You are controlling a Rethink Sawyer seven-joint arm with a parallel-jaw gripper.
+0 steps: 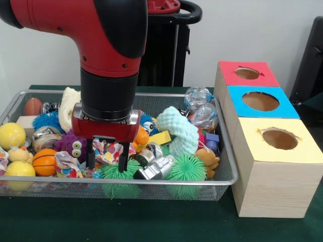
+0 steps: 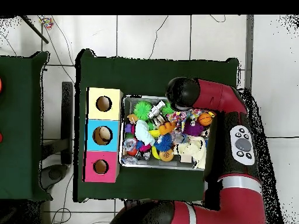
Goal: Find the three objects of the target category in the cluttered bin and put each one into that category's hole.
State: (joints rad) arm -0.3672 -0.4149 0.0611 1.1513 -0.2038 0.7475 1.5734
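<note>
My gripper [image 1: 107,157] hangs low over the front middle of the wire bin [image 1: 151,180]. It is open, and its two dark fingers [image 1: 123,160] stand either side of a colourful knotted cloth toy [image 1: 108,150] without closing on it. Around it lie a purple googly-eyed plush [image 1: 75,146], a green spiky ball [image 1: 118,174] and a silver metal piece [image 1: 154,169]. Right of the bin stand three boxes with holes: red [image 1: 247,73], blue [image 1: 261,101] and yellow [image 1: 279,138]. In the overhead view the arm [image 2: 193,96] hides the gripper.
The bin also holds yellow balls [image 1: 11,135], a small basketball [image 1: 44,161], a mint knitted ring [image 1: 179,131], clear bottles [image 1: 199,98], a teddy bear [image 1: 208,160] and a second spiky ball [image 1: 186,169]. In the overhead view the boxes [image 2: 102,135] line the bin's left side.
</note>
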